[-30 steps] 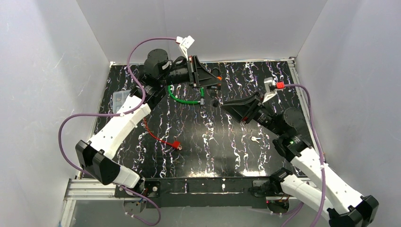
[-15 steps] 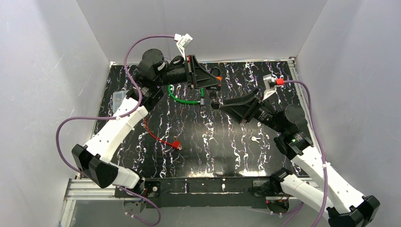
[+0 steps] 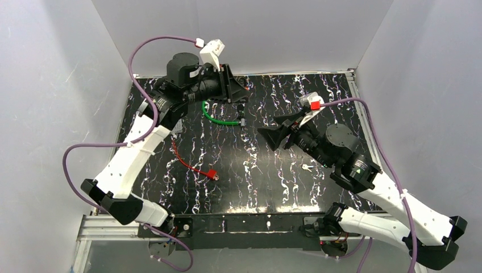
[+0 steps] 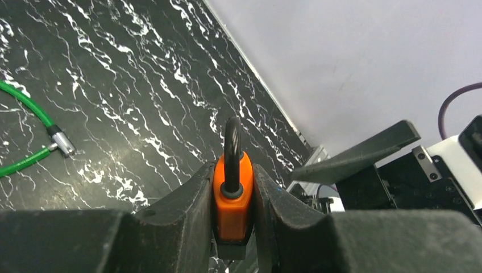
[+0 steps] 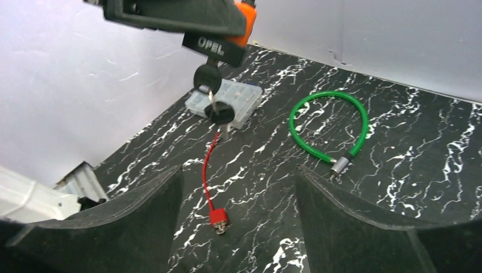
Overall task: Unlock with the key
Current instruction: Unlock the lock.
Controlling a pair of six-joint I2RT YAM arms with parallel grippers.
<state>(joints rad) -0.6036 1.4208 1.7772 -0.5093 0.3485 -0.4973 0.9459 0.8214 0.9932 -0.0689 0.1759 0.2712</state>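
My left gripper (image 4: 233,172) is shut on an orange padlock (image 4: 232,196) and holds it up over the back of the table. The black shackle (image 4: 232,139) points up towards the camera, seen edge-on. In the right wrist view the padlock's black base (image 5: 211,44) faces me with a black-headed key (image 5: 207,76) in its keyhole. A second key (image 5: 219,114) dangles from the first on a ring. My right gripper (image 5: 237,170) is open and empty, well short of the keys. From above, the left gripper (image 3: 234,85) is at the back and the right gripper (image 3: 271,132) is mid-table.
A green cable lock (image 3: 220,116) lies under the padlock. A red cable lock (image 3: 196,165) lies left of centre. A clear plastic box (image 5: 227,101) sits by the left wall. A small silver key (image 3: 307,167) lies near the right arm. White walls enclose three sides.
My right gripper has opened wide and moved slightly left. The left arm has lifted the padlock and pulled it left, towards the back wall.
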